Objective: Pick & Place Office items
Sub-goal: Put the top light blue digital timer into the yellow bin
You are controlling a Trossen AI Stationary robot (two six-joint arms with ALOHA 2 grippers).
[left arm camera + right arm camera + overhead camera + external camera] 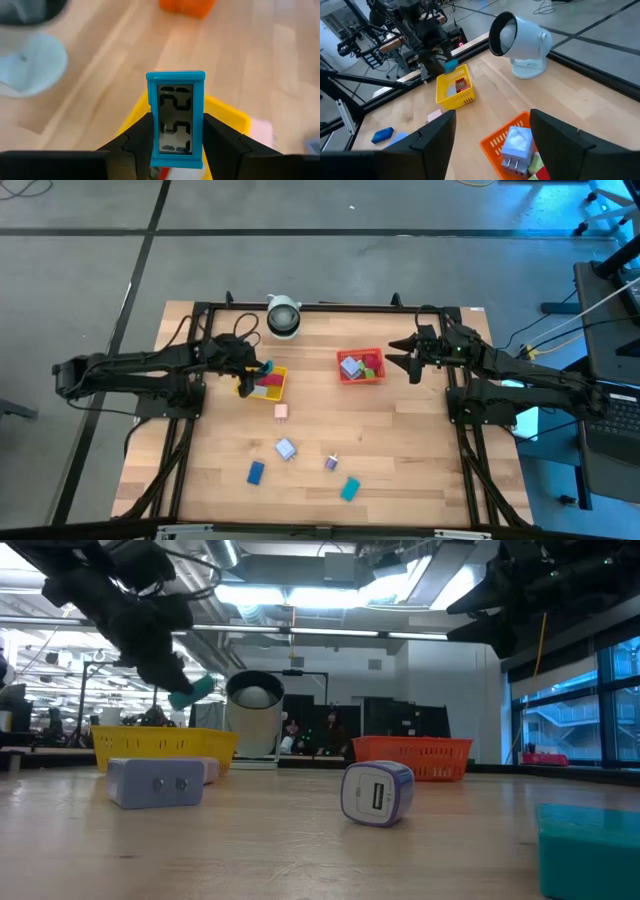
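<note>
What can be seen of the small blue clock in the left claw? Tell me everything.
The blue clock is a small, flat, blocky piece with a bright blue plastic-looking frame around a grey digit display showing dark segmented numerals. The left claw is shut on it, one dark finger pressing each long side, so it stands on end in the left wrist view. It hangs in the air above the yellow tray, touching nothing but the fingers. From table height it shows as a teal block under the arm.

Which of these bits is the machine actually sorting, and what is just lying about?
Part of the job:
- blue clock, in the left gripper
- yellow tray
- red tray
- loose pieces on the table, such as the teal block

Just there:
- white lamp
</note>
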